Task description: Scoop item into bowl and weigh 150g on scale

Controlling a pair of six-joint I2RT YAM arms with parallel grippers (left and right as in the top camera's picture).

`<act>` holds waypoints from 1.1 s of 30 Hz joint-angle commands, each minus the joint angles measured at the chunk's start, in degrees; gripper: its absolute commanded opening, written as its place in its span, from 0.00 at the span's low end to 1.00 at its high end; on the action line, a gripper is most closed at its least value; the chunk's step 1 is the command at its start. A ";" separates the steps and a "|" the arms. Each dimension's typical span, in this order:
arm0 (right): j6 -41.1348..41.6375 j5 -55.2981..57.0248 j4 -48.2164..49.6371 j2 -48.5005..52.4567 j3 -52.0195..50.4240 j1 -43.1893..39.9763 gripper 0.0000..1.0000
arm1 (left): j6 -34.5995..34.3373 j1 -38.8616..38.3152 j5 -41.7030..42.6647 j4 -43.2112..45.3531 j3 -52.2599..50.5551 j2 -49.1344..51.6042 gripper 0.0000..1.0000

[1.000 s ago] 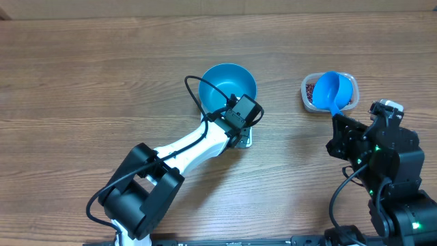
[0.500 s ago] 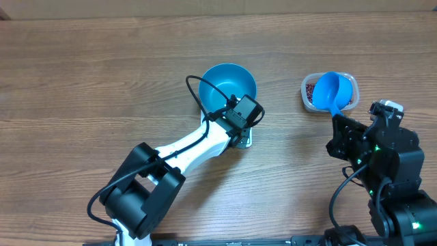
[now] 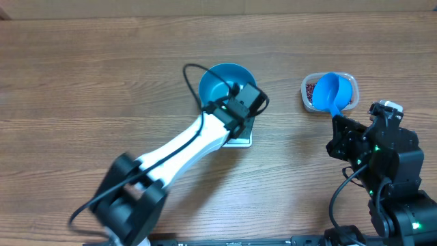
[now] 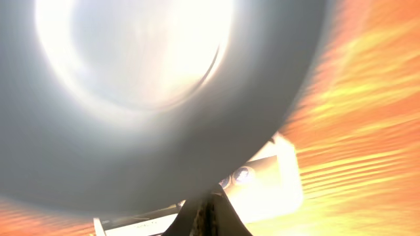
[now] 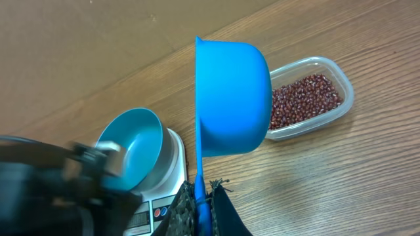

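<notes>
Overhead, the large blue bowl point(image 3: 220, 80) sits on the white scale point(image 3: 240, 139) near the middle of the wooden table point(image 3: 82, 82). The scale's front panel sticks out from under the bowl. The left gripper point(image 3: 239, 99) is at the bowl's near right rim. In its own wrist view the fingers point(image 4: 197, 219) look pressed together with nothing showing between them, but that picture is blurred and washed out, and the bowl is a pale grey mass filling most of it. I cannot tell whether the tips touch the bowl.

Off to the right, well apart from the bowl, the right gripper point(image 5: 203, 208) is clamped tight on the handle of the small blue scoop point(image 5: 233, 98). The scoop is held over the clear tub point(image 5: 342, 108). In the right wrist view its rim is turned toward the bowl's side and its rounded back toward the tub. Whether it carries anything is hidden from here.

The beans point(image 5: 305, 98) — a dark red-brown layer — lie in the tub. What shows of the bowl's inside is plain blue.
</notes>
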 commanded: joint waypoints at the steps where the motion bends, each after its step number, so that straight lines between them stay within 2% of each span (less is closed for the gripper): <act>1: -2.10 1.14 0.44 0.20 1.55 -0.37 0.04 | 0.85 -0.48 0.02 0.20 3.26 -9.88 0.04; 8: -8.61 1.16 1.64 6.86 1.62 -0.37 0.04 | 0.85 0.09 -2.84 -0.59 3.26 -18.99 0.04; 12: -10.82 1.20 5.40 13.07 1.70 -0.37 0.04 | 0.87 4.00 -4.42 -1.53 3.26 -22.40 0.04; 14: -12.41 1.95 7.96 15.54 1.73 -0.37 0.04 | 2.19 7.54 -3.10 -2.16 3.26 -23.17 0.04; 18: -16.04 5.66 12.74 19.85 1.90 -0.37 0.04 | 10.82 12.90 2.23 -2.32 3.26 -23.04 0.04; 20: -16.72 6.73 12.52 21.20 2.73 -0.37 0.04 | 11.08 14.64 5.55 -1.90 3.26 -23.06 0.05; 22: -17.86 7.19 10.82 21.79 3.93 -0.37 0.04 | 10.78 15.50 9.53 -1.77 3.26 -23.04 0.19; 23: -18.23 7.41 9.14 21.77 5.20 -0.37 0.04 | 10.27 15.52 9.75 -2.08 3.26 -22.95 0.15; 25: -18.23 7.41 6.12 21.77 7.85 -0.37 0.04 | 8.50 15.34 9.79 -2.60 3.26 -22.95 0.17; 26: -18.23 7.45 4.66 21.77 9.51 -0.37 0.04 | 7.45 15.34 10.01 -2.75 3.26 -22.95 0.28; 27: -18.25 7.65 3.54 21.77 10.97 -0.37 0.04 | 6.91 15.34 10.54 -2.75 3.26 -22.95 0.54; 29: -18.71 9.01 2.08 21.77 14.21 -0.37 0.04 | 6.82 15.34 10.78 -2.19 3.26 -22.95 0.91; 30: -19.85 9.86 2.29 21.77 15.34 -0.37 0.04 | 6.82 15.34 10.78 -1.36 3.26 -22.95 1.00; 33: -19.98 11.23 3.10 22.01 15.58 -0.39 0.04 | 6.84 15.34 10.58 -0.04 3.26 -22.86 1.00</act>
